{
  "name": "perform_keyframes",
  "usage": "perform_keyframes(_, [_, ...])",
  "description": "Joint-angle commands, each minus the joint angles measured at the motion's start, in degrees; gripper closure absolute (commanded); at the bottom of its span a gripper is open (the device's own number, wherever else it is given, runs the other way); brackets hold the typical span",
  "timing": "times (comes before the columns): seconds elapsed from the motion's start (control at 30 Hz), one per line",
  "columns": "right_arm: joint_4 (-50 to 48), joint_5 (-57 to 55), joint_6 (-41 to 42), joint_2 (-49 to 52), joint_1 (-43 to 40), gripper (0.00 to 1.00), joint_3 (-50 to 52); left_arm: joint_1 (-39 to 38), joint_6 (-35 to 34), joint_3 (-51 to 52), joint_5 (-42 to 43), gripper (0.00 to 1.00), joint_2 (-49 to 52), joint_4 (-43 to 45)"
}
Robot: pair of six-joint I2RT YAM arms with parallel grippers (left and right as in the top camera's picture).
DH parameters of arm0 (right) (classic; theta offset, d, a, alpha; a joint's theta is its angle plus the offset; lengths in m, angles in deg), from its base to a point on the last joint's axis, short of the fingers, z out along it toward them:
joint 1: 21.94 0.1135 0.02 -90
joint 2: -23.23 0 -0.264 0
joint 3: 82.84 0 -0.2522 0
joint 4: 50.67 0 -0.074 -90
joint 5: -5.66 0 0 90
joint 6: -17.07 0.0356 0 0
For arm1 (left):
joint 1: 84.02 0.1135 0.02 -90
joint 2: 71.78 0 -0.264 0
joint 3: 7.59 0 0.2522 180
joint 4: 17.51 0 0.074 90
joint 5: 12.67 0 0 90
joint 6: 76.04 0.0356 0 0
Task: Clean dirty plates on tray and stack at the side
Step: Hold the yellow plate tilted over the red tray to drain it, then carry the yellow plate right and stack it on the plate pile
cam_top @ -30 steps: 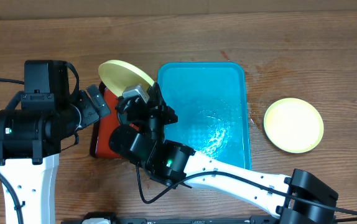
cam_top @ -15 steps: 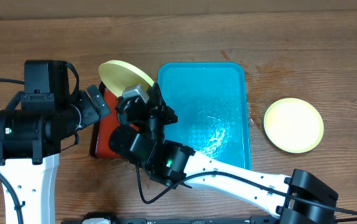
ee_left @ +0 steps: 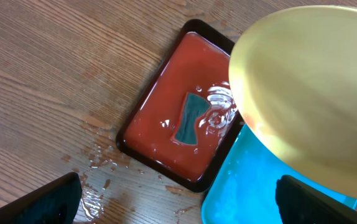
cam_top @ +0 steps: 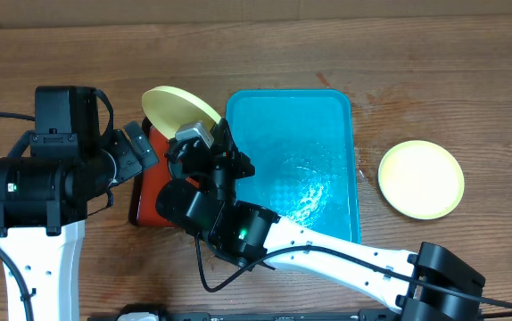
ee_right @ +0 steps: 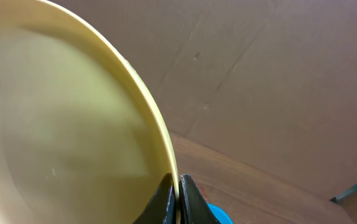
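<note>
My right gripper (cam_top: 201,134) is shut on the rim of a pale yellow-green plate (cam_top: 177,107) and holds it tilted in the air over the red tray, at the left edge of the turquoise tray (cam_top: 327,116). In the right wrist view the fingers (ee_right: 178,198) pinch the plate's edge (ee_right: 73,124). The same plate fills the upper right of the left wrist view (ee_left: 309,93). A second yellow-green plate (cam_top: 421,178) lies flat on the bare wood at the right. My left gripper (cam_top: 140,147) is open and empty beside the red tray; its fingers (ee_left: 178,211) are wide apart. The blue-white plate is out of view.
A small red tray with a black rim (ee_left: 147,118) holds water and a dark teal sponge (ee_left: 191,118), left of the turquoise tray (ee_left: 247,193). Water drops lie on the wood (ee_left: 97,162) beside it. The turquoise tray is wet.
</note>
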Motion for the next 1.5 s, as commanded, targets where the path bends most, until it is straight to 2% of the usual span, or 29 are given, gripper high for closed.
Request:
perform_keyframes(0.0, [-0.57, -1.42, 0.00, -2.19, 0.33, 0.96, -1.05, 0.31, 0.22, -1.20, -0.76, 0.00, 0.31, 0.00])
perform_keyframes(1.3, [-0.55, -1.38, 0.11, -2.19, 0.31, 0.96, -1.05, 0.31, 0.22, -1.20, -0.76, 0.00, 0.31, 0.00])
perform_keyframes(1.47, [0.66, 0.44, 5.27, -2.16, -0.11, 0.96, -1.03, 0.28, 0.22, -1.20, -0.76, 0.00, 0.31, 0.00])
